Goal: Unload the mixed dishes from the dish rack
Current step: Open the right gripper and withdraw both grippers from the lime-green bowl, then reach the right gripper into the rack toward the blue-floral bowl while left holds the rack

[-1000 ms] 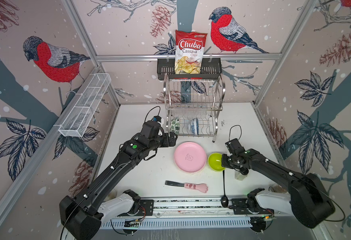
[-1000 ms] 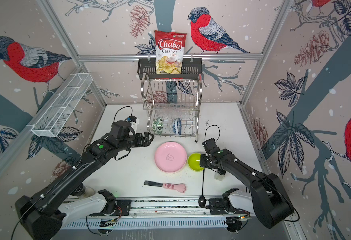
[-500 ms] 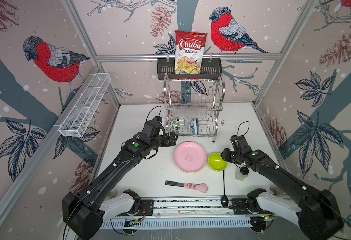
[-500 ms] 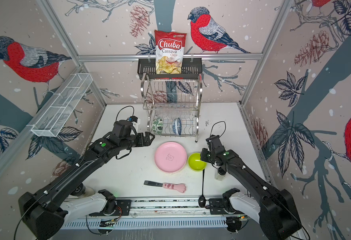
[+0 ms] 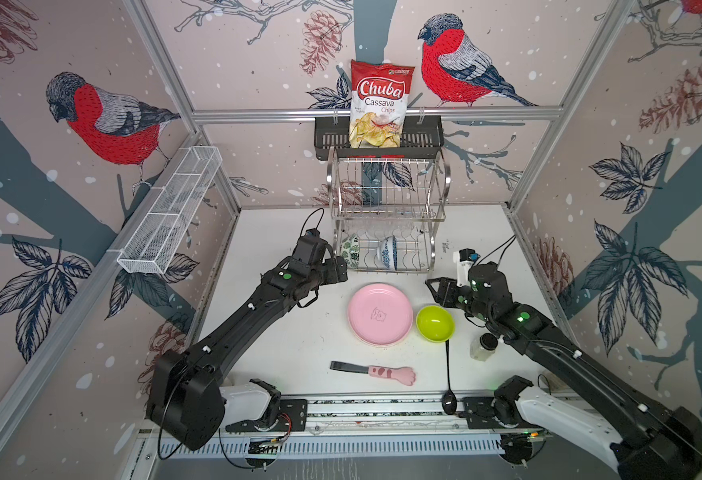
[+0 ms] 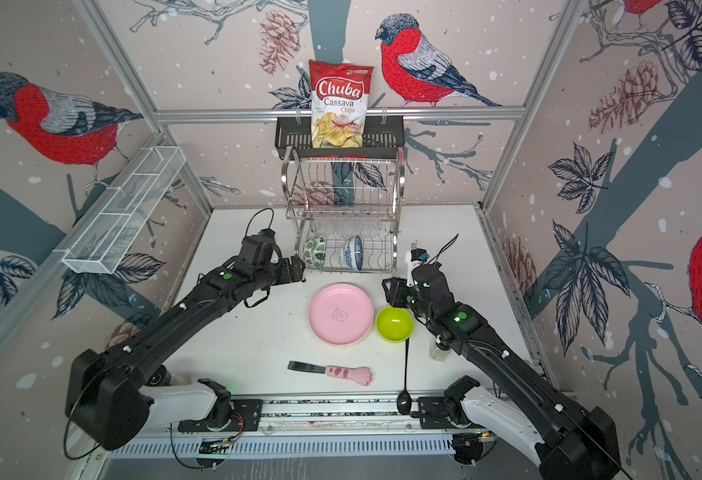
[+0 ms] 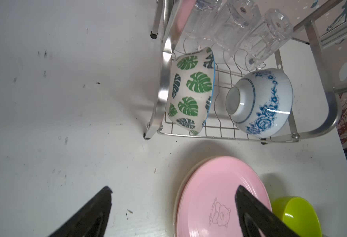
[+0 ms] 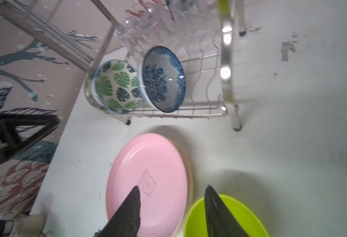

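On the lower tier of the dish rack (image 5: 386, 214), green-leaf bowl (image 5: 350, 248) and blue-white bowl (image 5: 387, 252) on edge, three clear glasses (image 7: 236, 26) also in the rack. On the surface (image 5: 278, 332) just in front, pink plate (image 5: 378, 314) and lime bowl (image 5: 435, 323) side by side. Left tool (image 7: 172, 187) wide open, empty, beside the green-leaf bowl. Right tool (image 8: 172, 186) parted, empty, near the lime bowl.
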Controlling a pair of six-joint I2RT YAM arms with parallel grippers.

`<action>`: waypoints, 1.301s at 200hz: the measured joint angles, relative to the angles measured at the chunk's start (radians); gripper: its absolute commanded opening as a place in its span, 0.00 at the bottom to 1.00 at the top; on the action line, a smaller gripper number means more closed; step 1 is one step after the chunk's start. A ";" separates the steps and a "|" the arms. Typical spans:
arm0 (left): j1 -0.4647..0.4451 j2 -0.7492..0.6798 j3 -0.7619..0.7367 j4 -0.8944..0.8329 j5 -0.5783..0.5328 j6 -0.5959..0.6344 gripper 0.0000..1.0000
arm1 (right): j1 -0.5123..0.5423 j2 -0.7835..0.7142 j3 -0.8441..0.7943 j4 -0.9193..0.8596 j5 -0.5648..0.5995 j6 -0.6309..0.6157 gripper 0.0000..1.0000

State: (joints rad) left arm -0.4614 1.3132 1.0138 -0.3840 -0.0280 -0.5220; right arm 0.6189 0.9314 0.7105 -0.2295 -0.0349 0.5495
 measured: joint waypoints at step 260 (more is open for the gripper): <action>0.055 0.332 0.198 0.058 -0.047 0.079 0.15 | -0.039 0.519 0.198 0.356 -0.150 -0.156 0.51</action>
State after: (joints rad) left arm -0.4068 1.6455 1.2118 -0.3264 -0.0753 -0.4431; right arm 0.5800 1.4506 0.9085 0.1261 -0.1848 0.3931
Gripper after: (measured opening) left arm 0.177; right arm 0.514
